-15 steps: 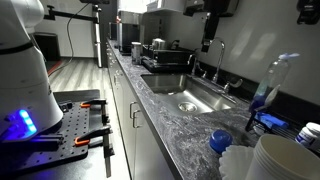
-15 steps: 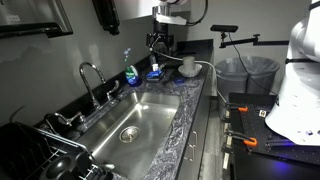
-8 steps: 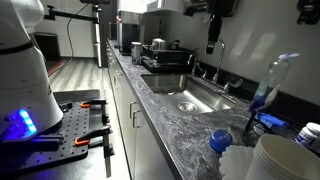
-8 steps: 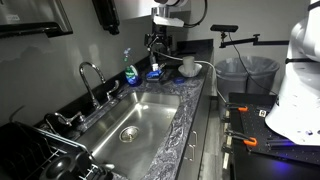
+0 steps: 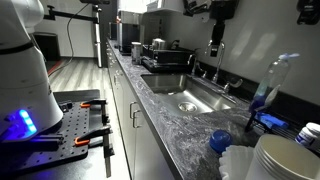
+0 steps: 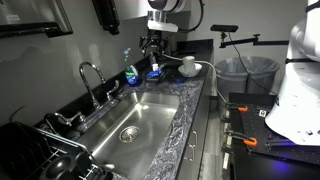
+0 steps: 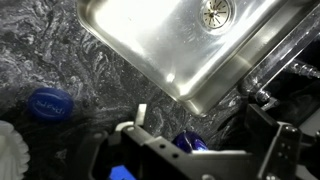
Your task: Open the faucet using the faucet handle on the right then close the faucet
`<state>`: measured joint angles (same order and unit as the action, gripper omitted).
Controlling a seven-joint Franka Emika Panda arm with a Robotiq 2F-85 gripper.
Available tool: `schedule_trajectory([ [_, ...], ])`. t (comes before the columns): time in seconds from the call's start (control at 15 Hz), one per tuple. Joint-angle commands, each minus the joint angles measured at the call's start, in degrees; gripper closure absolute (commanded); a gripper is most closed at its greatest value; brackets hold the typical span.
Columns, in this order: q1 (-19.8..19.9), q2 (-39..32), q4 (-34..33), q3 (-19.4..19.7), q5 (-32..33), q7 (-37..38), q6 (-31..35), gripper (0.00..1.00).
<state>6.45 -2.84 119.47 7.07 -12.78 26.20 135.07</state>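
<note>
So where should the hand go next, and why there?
Probably across and down toward the faucet handle. In an exterior view the hand hangs high above the counter near the bottle of blue liquid, apart from the faucet and touching nothing, so that gap likely has to close before any push on the handle.

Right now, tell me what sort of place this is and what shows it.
Most likely a kitchen, perhaps in a lab or office: a stainless steel sink set in a dark marbled countertop, a chrome gooseneck faucet behind it, and pots at the counter's far end.
</note>
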Motion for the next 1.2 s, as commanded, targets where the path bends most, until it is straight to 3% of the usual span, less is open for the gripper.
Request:
schedule_trajectory([
  [0.0,-1.14,-5.18,-4.46,-0.68,0.61,5.65,4.18,0.0],
  [0.2,-2.31,-9.39,-8.26,-0.31,1.54,10.0,7.03,0.0],
  [0.33,-2.97,-11.13,-10.91,0.0,3.09,11.35,5.49,0.0],
  [0.4,-2.3,-9.08,-7.45,-0.26,1.39,8.64,6.53,0.0],
  [0.8,-2.36,-10.07,-8.05,-0.1,1.47,8.79,6.52,0.0],
  [1.13,-1.45,-16.03,-14.33,-1.32,-3.55,6.62,5.37,0.0],
])
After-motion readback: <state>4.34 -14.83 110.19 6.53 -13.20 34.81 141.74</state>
